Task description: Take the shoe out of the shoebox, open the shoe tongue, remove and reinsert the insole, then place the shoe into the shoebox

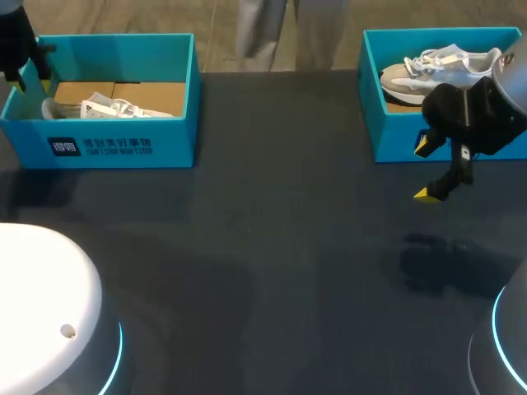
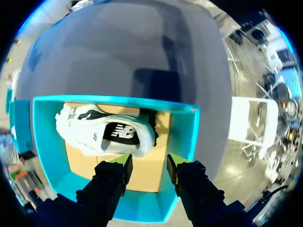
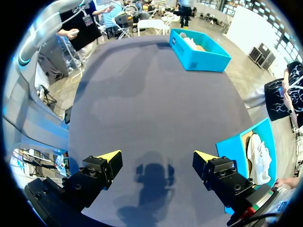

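Observation:
A white shoe (image 1: 111, 108) lies in the blue shoebox (image 1: 115, 144) at the table's far left. In the left wrist view this shoe (image 2: 106, 135) rests upright on the cardboard floor of that box (image 2: 182, 132). My left gripper (image 2: 149, 165) hovers over the box's outer end, open and holding nothing; in the head view it (image 1: 25, 62) is at the box's left corner. A second shoe (image 1: 436, 70) sits in another blue box (image 1: 395, 140) at the far right. My right gripper (image 1: 423, 170) hangs wide open in front of that box, above the bare table.
The dark table top (image 1: 272, 247) stretches between the two boxes. In the right wrist view, the right box (image 3: 236, 146) with its shoe (image 3: 260, 158) is beside my right gripper (image 3: 156, 156), and the left box (image 3: 201, 59) is far across the table.

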Robot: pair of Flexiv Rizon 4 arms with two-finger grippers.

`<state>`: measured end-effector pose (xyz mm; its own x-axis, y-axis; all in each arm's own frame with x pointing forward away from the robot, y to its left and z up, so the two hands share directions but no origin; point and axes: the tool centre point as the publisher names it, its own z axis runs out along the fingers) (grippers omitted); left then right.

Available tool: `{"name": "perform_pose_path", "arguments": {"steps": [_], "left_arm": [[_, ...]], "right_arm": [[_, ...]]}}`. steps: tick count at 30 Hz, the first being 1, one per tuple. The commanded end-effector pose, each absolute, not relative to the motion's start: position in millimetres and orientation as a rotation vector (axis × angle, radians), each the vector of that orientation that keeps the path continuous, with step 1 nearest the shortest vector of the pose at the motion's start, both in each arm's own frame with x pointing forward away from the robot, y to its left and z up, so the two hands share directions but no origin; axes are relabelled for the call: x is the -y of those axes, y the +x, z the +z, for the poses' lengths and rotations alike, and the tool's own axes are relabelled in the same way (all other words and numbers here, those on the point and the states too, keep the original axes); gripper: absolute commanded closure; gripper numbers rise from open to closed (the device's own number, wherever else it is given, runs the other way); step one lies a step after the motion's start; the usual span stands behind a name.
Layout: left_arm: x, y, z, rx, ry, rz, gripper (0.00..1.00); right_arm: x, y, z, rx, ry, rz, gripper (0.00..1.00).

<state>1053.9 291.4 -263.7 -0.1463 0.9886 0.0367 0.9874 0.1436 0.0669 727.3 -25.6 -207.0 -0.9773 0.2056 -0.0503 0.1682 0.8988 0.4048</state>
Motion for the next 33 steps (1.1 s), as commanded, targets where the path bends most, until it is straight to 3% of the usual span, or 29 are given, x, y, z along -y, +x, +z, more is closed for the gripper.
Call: {"name": "perform_pose_path", "arguments": {"steps": [1,3,5,6,22,33], "left_arm": [[-284,1033,-240,-2.499,1.843,0.163,0.29],[-279,1028,-234,-2.577,1.727,0.158,0.25],[-272,1023,-230,-2.654,1.633,0.182,0.05],[-268,1020,-229,-2.673,1.608,0.187,0.00],[-227,1002,-219,-2.839,1.241,0.146,0.00],[-227,1002,-219,-2.839,1.241,0.146,0.00]], "right_arm": [[25,727,-208,-2.970,0.295,0.617,0.00],[25,727,-208,-2.970,0.295,0.617,0.00],[25,727,-208,-2.970,0.295,0.617,0.00],[25,727,-208,-2.970,0.295,0.617,0.00],[25,727,-208,-2.970,0.295,0.617,0.00],[88,811,-204,-2.916,0.399,0.550,0.00]]}}
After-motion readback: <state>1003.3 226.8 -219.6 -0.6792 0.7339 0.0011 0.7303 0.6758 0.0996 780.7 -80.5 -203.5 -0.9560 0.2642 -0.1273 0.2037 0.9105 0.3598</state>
